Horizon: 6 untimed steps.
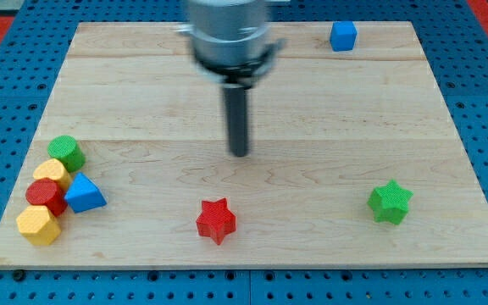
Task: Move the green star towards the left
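The green star (390, 202) lies on the wooden board (244, 102) at the view's lower right. My tip (240, 153) is near the board's middle, well to the left of the green star and above it in the view, touching no block. The red star (216, 220) lies below my tip, a little to its left.
A cluster sits at the view's lower left: a green cylinder (67, 152), a yellow block (53, 173), a red cylinder (46, 196), a blue triangle (84, 194) and a yellow hexagon (38, 225). A blue cube (342, 36) sits near the top edge, right of centre.
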Available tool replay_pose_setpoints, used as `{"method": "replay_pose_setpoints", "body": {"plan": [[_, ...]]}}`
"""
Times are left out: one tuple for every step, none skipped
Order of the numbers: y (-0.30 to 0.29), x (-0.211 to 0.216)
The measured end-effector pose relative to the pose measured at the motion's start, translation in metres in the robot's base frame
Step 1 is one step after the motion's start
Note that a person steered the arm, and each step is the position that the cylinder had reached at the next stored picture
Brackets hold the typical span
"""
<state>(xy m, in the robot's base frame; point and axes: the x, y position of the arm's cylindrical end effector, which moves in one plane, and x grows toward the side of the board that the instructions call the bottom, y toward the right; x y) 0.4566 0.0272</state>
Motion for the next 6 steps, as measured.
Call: {"method": "replay_pose_setpoints", "body": {"plan": [[0.103,-0.005],[0.149,0.044],[0.178,0.087],[0.146,0.111],[0.097,0.116],[0.081,0.119]]}}
